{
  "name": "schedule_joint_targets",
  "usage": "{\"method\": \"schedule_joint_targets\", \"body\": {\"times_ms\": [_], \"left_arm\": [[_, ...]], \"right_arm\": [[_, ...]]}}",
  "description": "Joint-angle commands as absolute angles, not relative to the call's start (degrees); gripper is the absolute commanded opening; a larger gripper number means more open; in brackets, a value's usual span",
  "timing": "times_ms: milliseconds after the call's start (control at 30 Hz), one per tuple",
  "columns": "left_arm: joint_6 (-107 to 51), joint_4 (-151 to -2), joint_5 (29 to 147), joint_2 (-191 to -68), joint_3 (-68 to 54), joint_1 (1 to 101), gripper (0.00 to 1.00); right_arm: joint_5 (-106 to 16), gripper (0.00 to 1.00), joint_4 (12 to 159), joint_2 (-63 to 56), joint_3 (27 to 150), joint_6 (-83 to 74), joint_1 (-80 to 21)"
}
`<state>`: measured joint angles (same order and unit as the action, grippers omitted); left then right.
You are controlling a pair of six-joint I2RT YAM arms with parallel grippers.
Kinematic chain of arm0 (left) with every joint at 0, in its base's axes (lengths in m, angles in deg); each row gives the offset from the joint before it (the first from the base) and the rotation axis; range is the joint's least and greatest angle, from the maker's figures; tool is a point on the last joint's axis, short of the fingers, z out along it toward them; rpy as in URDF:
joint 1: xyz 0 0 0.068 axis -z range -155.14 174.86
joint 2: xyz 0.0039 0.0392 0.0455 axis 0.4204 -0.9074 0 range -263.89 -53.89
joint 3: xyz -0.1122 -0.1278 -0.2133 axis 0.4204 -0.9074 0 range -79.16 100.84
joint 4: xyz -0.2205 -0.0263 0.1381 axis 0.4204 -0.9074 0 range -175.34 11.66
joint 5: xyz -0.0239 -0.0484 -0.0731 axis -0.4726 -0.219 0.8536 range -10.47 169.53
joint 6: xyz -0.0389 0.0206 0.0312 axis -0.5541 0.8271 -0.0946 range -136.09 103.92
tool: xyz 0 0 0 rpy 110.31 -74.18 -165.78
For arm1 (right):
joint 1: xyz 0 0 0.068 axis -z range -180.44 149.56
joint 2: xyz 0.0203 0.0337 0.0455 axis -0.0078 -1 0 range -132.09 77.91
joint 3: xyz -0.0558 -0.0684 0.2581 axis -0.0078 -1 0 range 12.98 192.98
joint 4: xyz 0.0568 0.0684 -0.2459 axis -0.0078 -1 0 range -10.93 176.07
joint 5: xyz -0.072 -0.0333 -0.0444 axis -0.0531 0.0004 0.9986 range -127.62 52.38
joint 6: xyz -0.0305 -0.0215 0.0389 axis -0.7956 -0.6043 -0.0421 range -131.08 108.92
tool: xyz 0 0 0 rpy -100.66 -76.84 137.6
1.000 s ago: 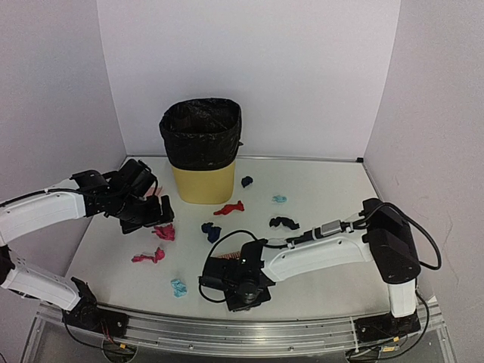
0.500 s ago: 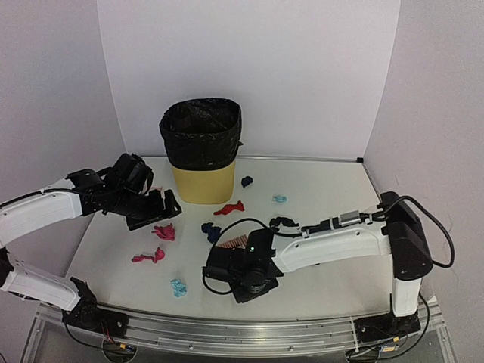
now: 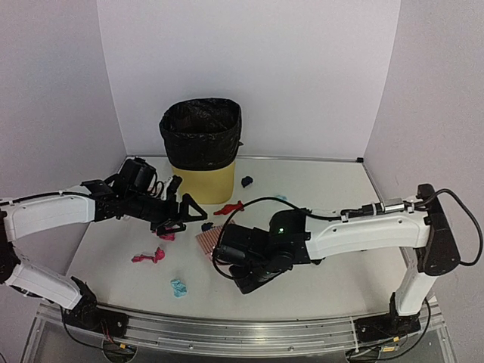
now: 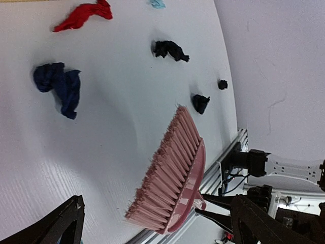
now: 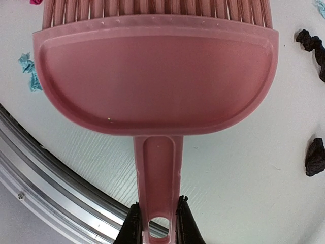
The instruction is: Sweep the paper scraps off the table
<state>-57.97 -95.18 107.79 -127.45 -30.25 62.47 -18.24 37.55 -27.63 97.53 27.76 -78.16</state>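
Progress nil: paper scraps [image 4: 58, 86] strewn across middle of table [image 3: 340, 189], brush handle pinched by right gripper [image 5: 157, 226] near front edge; left gripper [image 3: 184, 203] spread wide, holding nothing

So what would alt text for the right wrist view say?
The right claw grips the handle of a pink brush over the white table; black paper scraps lie right, a light blue scrap left.

scraps [image 4: 58, 86]: navy, red, black, pink, light blue
brush [image 5: 152, 76]: pink
bin [image 3: 203, 189]: yellow
liner [image 3: 200, 125]: black
tabletop [image 3: 340, 189]: white
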Motion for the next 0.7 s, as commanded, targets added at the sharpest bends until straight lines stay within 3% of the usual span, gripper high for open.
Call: {"method": "schedule_joint_targets", "body": {"times_ms": [0,433,667], "left_arm": [[-54.42,-87.13,123.6,-130.47,-30.97,62.39,1.0],[-53.71,-83.69,136.56,-134.08,-32.05,62.58,0.99],[-54.21,-82.91,138.0,-135.51,-31.72,63.19,0.87]], "right_arm": [[-18.2,0.0,38.57,-22.81,96.74,23.68,-77.26],[-16.83,0.0,39.12,-21.33,99.49,17.03,-76.25],[-16.67,0.0,39.45,-22.8,102.16,14.12,-75.94]]}}
